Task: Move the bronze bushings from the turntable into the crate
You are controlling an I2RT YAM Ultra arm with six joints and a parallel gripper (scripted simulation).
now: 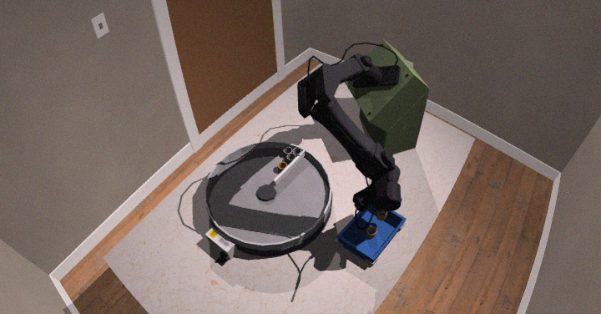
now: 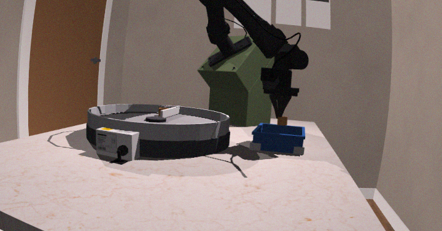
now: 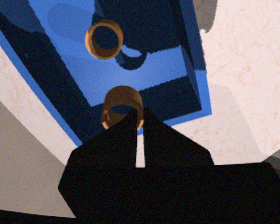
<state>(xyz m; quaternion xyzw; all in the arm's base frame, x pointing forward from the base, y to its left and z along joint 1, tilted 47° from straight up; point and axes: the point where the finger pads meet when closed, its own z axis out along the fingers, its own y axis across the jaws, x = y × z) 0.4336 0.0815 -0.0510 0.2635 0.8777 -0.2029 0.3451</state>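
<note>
Three bronze rings counted: one on the turntable (image 1: 269,194) beside the white bar (image 1: 289,166), one loose in the blue crate (image 1: 357,240), one in the hand (image 3: 139,123). Three steel rings (image 1: 291,151) at the turntable's 12 o'clock. Pale marble table (image 2: 185,191); grey walls, brown door (image 1: 219,37), green box (image 1: 391,101). Hand clenched on a bronze ring (image 3: 123,104), low over the crate's far edge; loose ring (image 3: 104,39) at its 11 o'clock.

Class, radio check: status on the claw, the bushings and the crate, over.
Claw shut on bronze bushing, low over blue crate. One bronze bushing in crate, one on turntable. Drop path unobstructed.
</note>
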